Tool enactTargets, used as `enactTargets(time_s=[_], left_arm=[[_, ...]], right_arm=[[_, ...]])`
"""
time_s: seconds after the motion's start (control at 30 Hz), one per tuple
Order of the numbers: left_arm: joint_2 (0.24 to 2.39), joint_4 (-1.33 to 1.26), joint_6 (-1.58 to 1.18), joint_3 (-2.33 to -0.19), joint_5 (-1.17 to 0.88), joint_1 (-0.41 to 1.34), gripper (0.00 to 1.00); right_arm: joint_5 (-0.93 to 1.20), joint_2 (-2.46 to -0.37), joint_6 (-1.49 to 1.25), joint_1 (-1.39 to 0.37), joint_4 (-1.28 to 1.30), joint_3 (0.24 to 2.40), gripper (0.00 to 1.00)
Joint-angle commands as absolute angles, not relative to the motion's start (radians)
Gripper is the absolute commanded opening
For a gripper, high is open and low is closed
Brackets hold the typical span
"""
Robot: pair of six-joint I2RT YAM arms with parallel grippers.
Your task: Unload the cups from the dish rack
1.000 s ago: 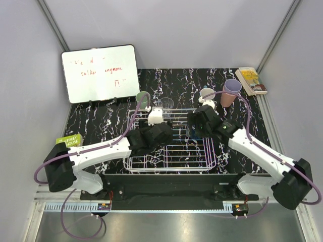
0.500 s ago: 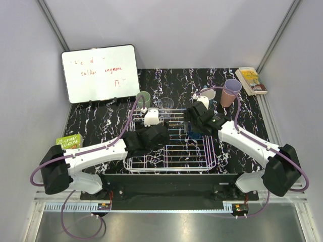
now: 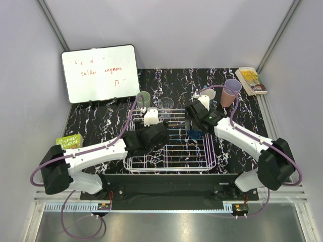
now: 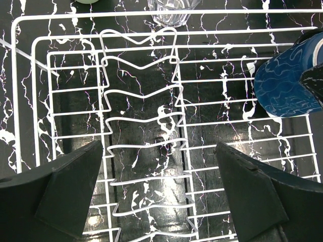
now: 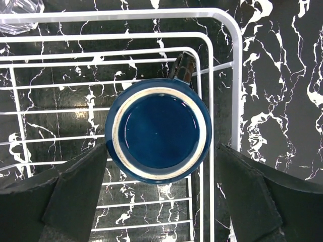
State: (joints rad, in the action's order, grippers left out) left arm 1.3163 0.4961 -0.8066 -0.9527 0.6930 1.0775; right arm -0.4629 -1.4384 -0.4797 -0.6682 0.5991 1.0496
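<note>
The black, white-veined table [image 3: 96, 126] carries the white wire dish rack [image 5: 237, 91], and over it the right pincer [image 5: 161, 151] hangs wide open above the dark blue cup [image 5: 159, 130], a finger to either side, gripping nothing; the cup sits in the rack near its right edge. The left pincer [image 4: 159, 151] is spread just as wide over the rack's bare middle, empty. Past the rack's far edge stand a clear glass [image 3: 166, 104] and a pale green cup [image 3: 143, 98], with a lavender cup [image 3: 232, 86] farther right.

All views look down onto dish rack [image 3: 176, 151].
</note>
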Motion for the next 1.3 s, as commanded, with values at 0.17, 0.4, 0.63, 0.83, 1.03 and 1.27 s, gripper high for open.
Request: enactTargets(time_s=[0.17,0.4,0.63,0.83,1.03,1.27], left_arm=[[1.316,0.453,-0.824,-0.937,0.707,1.068,0.99],[1.318,0.451,-0.831,-0.930,0.692,1.068,0.99],[1.310,0.446,-0.839,-0.917,0.687,1.068,0.99],[1.312,0.448,-0.842,-0.916,0.673,1.066,0.99],[1.310,0.445,-0.851,-0.907,0.666,1.066,0.99],[1.310,0.446,-0.858,-0.902,0.657,1.066,0.99]], right_arm=[[-0.488,-1.485,-0.494,-0.621,0.580,1.092,0.99],[-0.448,-1.561,-0.497,-0.606,0.545,1.108,0.99],[-0.400,-1.604,-0.506,-0.597,0.514,1.094,0.98],[-0.362,-1.654,-0.511,-0.594,0.497,1.068,0.95],[-0.321,-1.693,-0.522,-0.592,0.485,1.037,0.93],[-0.288,-1.707,-0.535,-0.594,0.476,1.002,0.52]])
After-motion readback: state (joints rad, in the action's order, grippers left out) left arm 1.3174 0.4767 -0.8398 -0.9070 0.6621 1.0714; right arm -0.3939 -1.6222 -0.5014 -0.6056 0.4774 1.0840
